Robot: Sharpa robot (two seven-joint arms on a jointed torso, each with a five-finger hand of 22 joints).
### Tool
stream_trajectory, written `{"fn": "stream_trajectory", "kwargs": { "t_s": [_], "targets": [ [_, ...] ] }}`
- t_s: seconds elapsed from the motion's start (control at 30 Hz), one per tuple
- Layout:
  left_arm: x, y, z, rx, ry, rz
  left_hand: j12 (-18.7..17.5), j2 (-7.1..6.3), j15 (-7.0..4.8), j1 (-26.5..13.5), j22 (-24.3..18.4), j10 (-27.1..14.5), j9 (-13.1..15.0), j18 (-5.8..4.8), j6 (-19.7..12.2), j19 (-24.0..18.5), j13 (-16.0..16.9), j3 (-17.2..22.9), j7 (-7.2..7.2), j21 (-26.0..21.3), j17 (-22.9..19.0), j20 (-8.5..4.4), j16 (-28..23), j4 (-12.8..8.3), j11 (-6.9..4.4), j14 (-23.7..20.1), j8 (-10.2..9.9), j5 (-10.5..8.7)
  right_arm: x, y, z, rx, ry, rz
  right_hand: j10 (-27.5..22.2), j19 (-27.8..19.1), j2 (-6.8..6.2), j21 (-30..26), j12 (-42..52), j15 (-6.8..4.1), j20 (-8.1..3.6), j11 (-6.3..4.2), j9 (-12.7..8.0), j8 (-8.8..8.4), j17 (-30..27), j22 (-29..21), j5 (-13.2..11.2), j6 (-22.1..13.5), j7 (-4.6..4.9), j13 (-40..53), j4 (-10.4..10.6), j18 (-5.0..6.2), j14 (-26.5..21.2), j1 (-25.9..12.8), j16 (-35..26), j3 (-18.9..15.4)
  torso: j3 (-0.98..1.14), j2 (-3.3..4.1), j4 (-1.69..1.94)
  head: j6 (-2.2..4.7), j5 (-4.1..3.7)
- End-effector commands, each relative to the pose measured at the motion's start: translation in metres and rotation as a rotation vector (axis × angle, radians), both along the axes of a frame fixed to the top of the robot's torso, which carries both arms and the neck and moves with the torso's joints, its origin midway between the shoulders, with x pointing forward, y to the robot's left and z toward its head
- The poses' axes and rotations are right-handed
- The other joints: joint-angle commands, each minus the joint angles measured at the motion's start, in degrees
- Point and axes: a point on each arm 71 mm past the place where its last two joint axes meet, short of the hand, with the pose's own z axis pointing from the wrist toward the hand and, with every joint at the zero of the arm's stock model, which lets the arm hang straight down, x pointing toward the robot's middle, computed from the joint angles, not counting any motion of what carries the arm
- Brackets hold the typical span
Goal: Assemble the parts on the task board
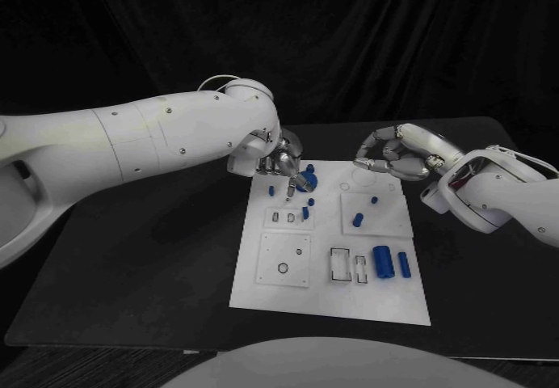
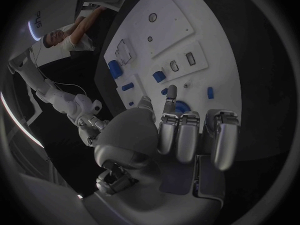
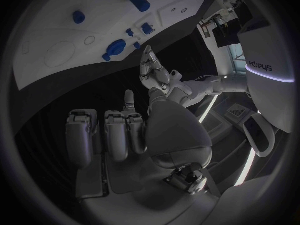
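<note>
Left hand (image 1: 283, 164) hovers over a round blue part (image 1: 305, 179) on the task board (image 1: 329, 303); right hand (image 1: 396, 152) curled, holding nothing.

robot lab | black curtain (image 1: 384, 56) backdrop | black table (image 1: 152, 267) | white task board (image 1: 292, 295)

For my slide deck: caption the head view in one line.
Left hand reaches toward a round blue part at the task board's far edge; right hand hovers nearby.
</note>
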Motion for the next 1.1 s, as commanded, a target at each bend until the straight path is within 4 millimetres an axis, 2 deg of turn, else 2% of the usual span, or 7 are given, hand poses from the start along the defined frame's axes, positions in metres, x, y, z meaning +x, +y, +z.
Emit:
{"fn": "stream_trajectory", "kwargs": {
  "t_s": [0.03,0.07,0.2,0.23,0.3,0.5,1.1],
  "targets": [
    [-0.002,-0.002,-0.006,0.044,0.061,0.028,-0.26,-0.2,-0.25,-0.32,8.96,6.44,0.03,-0.5,-0.14,1.06,14.8,0.82,0.15,-0.01,15.05,-0.36,0.14,-0.15,-0.49,5.76,-0.78,1.02,0.0,0.0,0.0,0.003,0.004,-0.012,5.97,4.91,0.4,-0.27,0.15,0.4,0.43,0.31,-0.01,0.29,15.09,14.48,0.26,-0.36,0.24,15.07,-0.02,0.02,6.0,0.09,0.14,-0.24,-0.03,-0.02,-0.53,0.0,0.61],
    [-0.002,-0.003,-0.007,0.045,0.064,0.029,-0.26,-0.2,-0.25,-0.29,8.9,6.44,0.04,-0.49,-0.12,1.02,14.8,0.89,0.15,-0.04,15.05,-0.36,0.14,-0.17,-0.49,5.76,-0.86,1.13,-0.001,0.001,0.0,0.004,0.003,-0.011,5.97,4.91,0.4,-0.27,0.15,0.4,0.43,0.31,-0.01,0.29,15.09,14.48,0.26,-0.36,0.24,15.07,-0.02,0.02,6.0,0.09,0.14,-0.24,-0.05,-0.09,-0.45,0.0,0.54],
    [-0.003,-0.007,-0.01,0.045,0.07,0.029,-0.26,-0.46,-0.28,0.03,8.9,6.44,0.2,-0.48,0.26,1.07,14.8,1.68,0.1,-0.1,15.05,-0.39,0.14,-0.38,-0.51,5.76,-1.68,2.75,-0.001,0.002,0.0,0.006,0.002,-0.008,5.97,4.86,0.4,-0.34,0.15,0.41,0.43,0.32,-0.01,0.29,15.09,14.45,0.25,-0.36,0.24,15.07,-0.02,0.04,6.0,0.08,0.14,-0.25,0.04,-0.13,-0.72,0.0,0.68],
    [-0.003,-0.008,-0.01,0.045,0.072,0.029,-0.26,-0.56,-0.3,0.12,8.87,6.44,0.24,-0.47,0.33,1.05,14.8,1.84,0.1,-0.13,15.05,-0.39,0.14,-0.44,-0.53,5.76,-1.84,3.02,-0.001,0.002,0.0,0.006,0.002,-0.007,5.97,4.86,0.4,-0.34,0.15,0.41,0.43,0.32,-0.01,0.29,15.09,14.45,0.25,-0.36,0.24,15.07,-0.02,0.04,6.0,0.08,0.14,-0.25,0.05,-0.14,-0.58,0.0,0.52],
    [-0.003,-0.008,-0.011,0.048,0.074,0.029,-0.26,-0.67,-0.31,0.25,8.87,6.44,0.27,-0.47,0.38,1.06,14.8,2.01,0.1,-0.15,15.05,-0.41,0.14,-0.54,-0.55,5.76,-2.02,3.25,-0.001,0.002,0.0,0.006,0.003,-0.007,5.97,4.81,0.42,-0.42,0.15,0.42,0.43,0.33,-0.01,0.29,15.09,14.42,0.25,-0.36,0.25,15.07,-0.03,0.07,6.0,0.07,0.14,-0.26,0.08,-0.12,-0.57,0.0,0.56],
    [-0.004,-0.009,-0.014,0.067,0.084,0.03,-0.26,-1.19,-0.48,0.9,9.4,6.44,0.57,-0.6,1.28,1.55,14.8,2.87,-0.14,0.03,15.05,-0.53,0.14,-1.08,-0.74,5.76,-2.46,4.02,0.0,0.004,0.0,0.005,0.005,-0.005,5.97,4.74,0.43,-0.53,0.15,0.42,0.44,0.35,-0.02,0.29,15.09,14.38,0.25,-0.37,0.25,15.07,-0.03,0.1,6.0,0.06,0.14,-0.27,-0.04,-0.15,-0.71,0.0,0.69],
    [-0.005,-0.012,-0.027,0.092,0.104,0.044,-0.26,-1.57,-0.75,1.23,9.58,6.44,0.9,-0.65,2.05,1.77,14.8,3.82,-0.4,0.06,15.05,-0.78,0.14,-1.45,-1.01,5.76,-3.03,4.57,0.0,0.006,-0.001,0.001,0.015,-0.002,5.97,4.62,0.48,-0.73,0.15,0.46,0.46,0.4,-0.03,0.29,15.09,14.3,0.23,-0.38,0.28,15.07,-0.06,0.16,6.0,0.04,0.14,-0.3,-0.01,-0.33,-0.7,0.0,0.83]
  ]
}}
